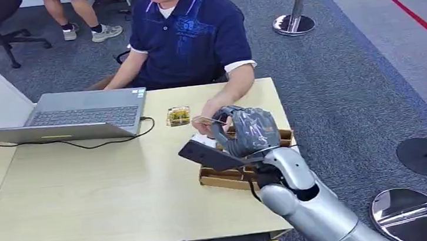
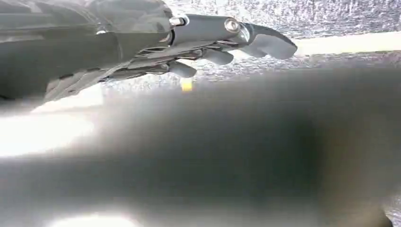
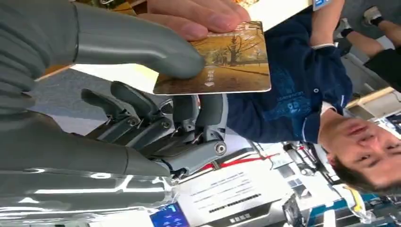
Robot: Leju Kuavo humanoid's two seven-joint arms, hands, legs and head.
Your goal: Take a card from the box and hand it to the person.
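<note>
- Silver right arm comes up from the near table edge, ending in the grey right hand (image 1: 246,130), raised over the box.
- Cardboard box (image 1: 226,177), shallow and brown, sits on the pale wooden table (image 1: 105,190) near its right edge, just under that hand; what lies inside I cannot make out.
- Right hand pinches the card (image 3: 222,61) between its thick grey thumb (image 3: 142,42) and the darker fingers (image 3: 142,106) behind it; the card is thin, glossy, with a tan, tree-like picture.
- From the far side, the person's hand (image 1: 209,112) has hold of the same card, fingertips lying on its upper edge, so both grip it at once.
- Left hand (image 2: 208,42) hangs with its fingers stretched out and slightly apart, holding nothing, over speckled grey carpet.
- Beyond the box, a small clear container (image 1: 179,116) with yellowish contents stands on the table.
- Grey laptop (image 1: 75,115) lies open further left, a black cable trailing from it.
- Seated behind the table is the person in a navy polo shirt (image 1: 191,37).
</note>
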